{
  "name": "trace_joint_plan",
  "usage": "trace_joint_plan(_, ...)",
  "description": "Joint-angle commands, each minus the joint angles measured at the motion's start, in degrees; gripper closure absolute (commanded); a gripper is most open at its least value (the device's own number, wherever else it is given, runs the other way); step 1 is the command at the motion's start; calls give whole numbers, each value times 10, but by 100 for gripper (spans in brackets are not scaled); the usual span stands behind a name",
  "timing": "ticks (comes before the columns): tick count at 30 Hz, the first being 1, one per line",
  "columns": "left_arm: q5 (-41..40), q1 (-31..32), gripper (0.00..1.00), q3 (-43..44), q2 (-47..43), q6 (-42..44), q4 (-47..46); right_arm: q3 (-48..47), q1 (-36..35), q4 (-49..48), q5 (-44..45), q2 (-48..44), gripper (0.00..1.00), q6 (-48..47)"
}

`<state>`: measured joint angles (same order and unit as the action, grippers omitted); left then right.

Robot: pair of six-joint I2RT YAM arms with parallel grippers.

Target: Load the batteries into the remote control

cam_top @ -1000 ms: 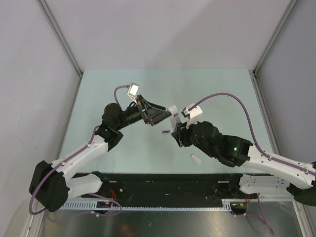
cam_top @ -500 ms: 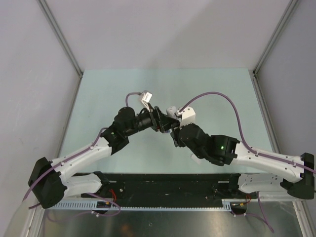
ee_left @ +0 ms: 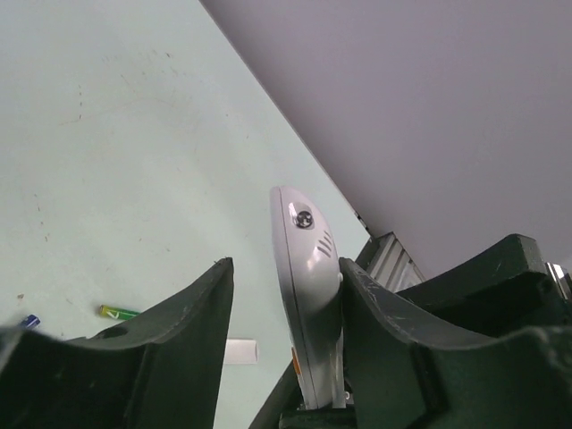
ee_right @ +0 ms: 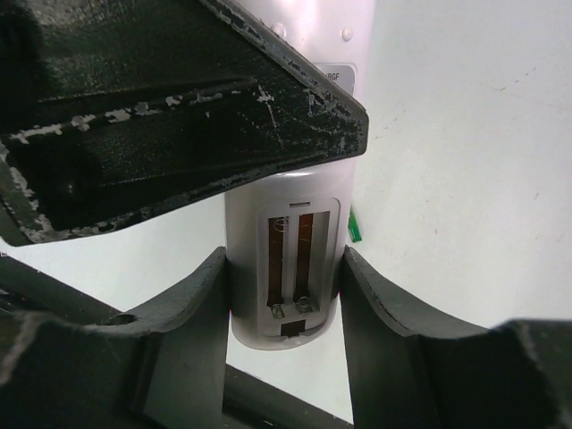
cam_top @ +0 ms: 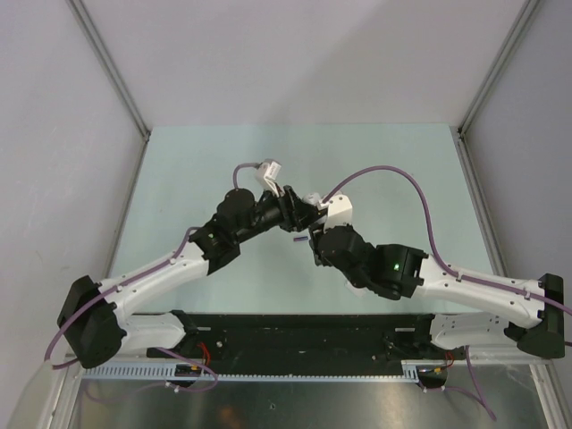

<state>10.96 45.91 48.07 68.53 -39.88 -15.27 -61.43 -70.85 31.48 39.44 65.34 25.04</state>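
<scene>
Evidently the step in hand is a second grip on the remote control (ee_right: 284, 259), which stands upright off the counter (ee_left: 107, 134). The right claw (ee_right: 284, 268) clamps its lower end, fingers flush on both sides of the open, empty battery recess. The left claw (ee_left: 286, 266) straddles the upper end without gripping: one finger touches the casing, the other stands off with a gap. To do this well, it should seat squarely above the recess, leaving both slots uncovered, before the right lets go. The green battery (ee_left: 118, 312) and the purple-blue battery (ee_left: 29, 320) lie on the counter below, well apart from both claws. A small white piece (ee_left: 239, 351) lies near them, possibly the cover.
</scene>
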Motion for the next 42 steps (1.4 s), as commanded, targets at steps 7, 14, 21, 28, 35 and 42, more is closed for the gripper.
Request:
trace_joint_plan(7, -12, 10, 75, 19, 6, 12, 6, -27, -8, -28, 10, -1, 100, 23)
trace_joint_plan(14, -45, 10, 100, 9, -10, 23, 6, -28, -8, -27, -18, -7, 56, 13)
trace_joint_plan(21, -43, -35, 100, 15, -20, 29, 39, -39, -4, 46, -45, -50, 18, 24)
trace_joint_plan(28, 4, -107, 100, -15, -38, 20, 46, -40, 21, 161, -22, -88, 13, 47)
trace_joint_plan(35, 123, -125, 100, -68, -95, 7, 52, 45, 119, 201, -112, -70, 24, 80)
trace_joint_plan(42, 170, -125, 100, -150, -183, -17, 54, 131, 141, 153, -174, -39, 32, 130)
